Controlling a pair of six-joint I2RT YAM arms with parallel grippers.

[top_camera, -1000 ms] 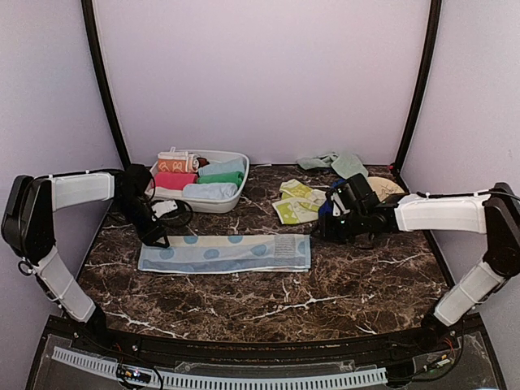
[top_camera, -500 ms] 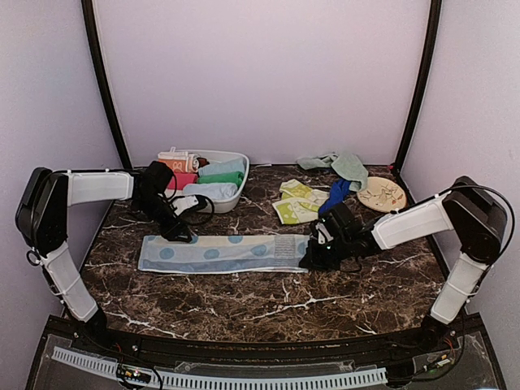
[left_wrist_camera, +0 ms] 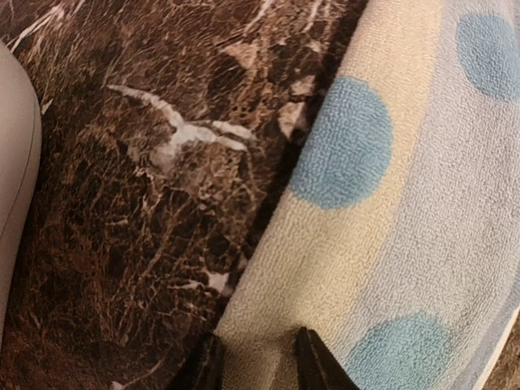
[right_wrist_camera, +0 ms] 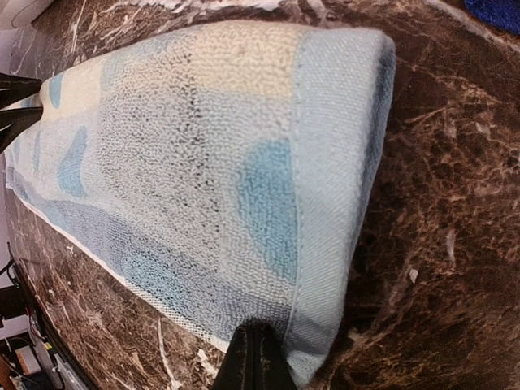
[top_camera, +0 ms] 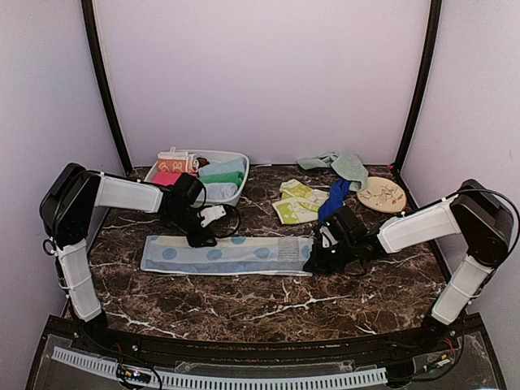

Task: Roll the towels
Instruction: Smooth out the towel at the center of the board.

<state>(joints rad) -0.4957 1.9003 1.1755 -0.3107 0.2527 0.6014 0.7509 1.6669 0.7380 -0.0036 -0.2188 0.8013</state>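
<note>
We seem to be starting the roll: right gripper (right_wrist_camera: pixel 254 345) jaws pinch the spotted towel's (top_camera: pixel 227 253) end, left gripper (left_wrist_camera: pixel 260 357) jaws sit parted astride its edge, so next we should curl that end inward.

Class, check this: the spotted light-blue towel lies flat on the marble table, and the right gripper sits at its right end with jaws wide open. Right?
No. The right gripper has its jaws shut, not wide open, as the right wrist view shows. The rest holds: the spotted light-blue towel lies flat on the marble table, that gripper at its right end.
</note>
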